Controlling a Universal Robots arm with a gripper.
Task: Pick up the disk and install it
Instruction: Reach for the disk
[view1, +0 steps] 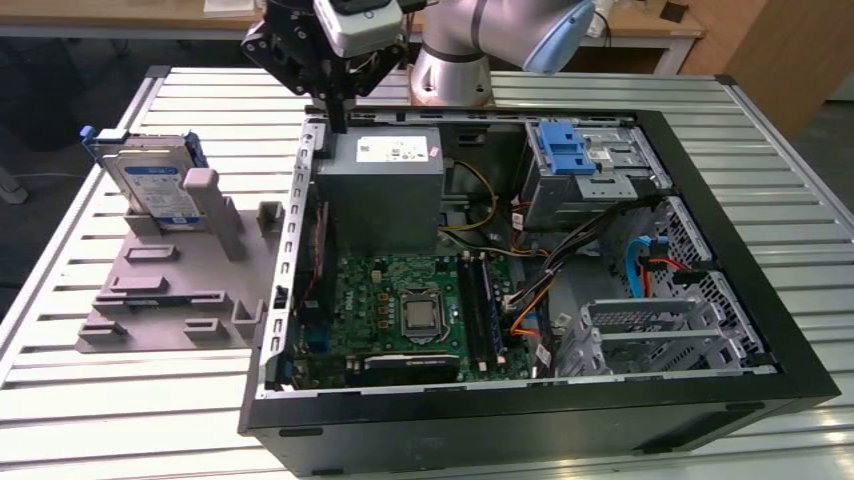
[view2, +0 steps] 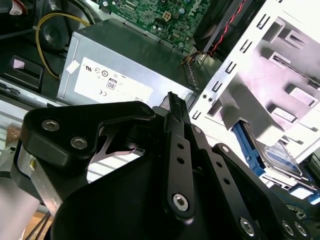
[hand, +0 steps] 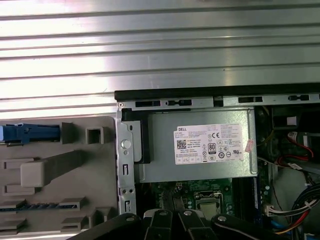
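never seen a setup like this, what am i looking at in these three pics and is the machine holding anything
It is a robot arm with a two-fingered gripper. The exterior view comes from a camera off the arm; both wrist views come from cameras riding on it. On the slatted metal table lies an open computer case, its grey power supply nearest the gripper. At the exterior view's left, the disk stands upright in a grey holder. The gripper is shut and holds nothing.
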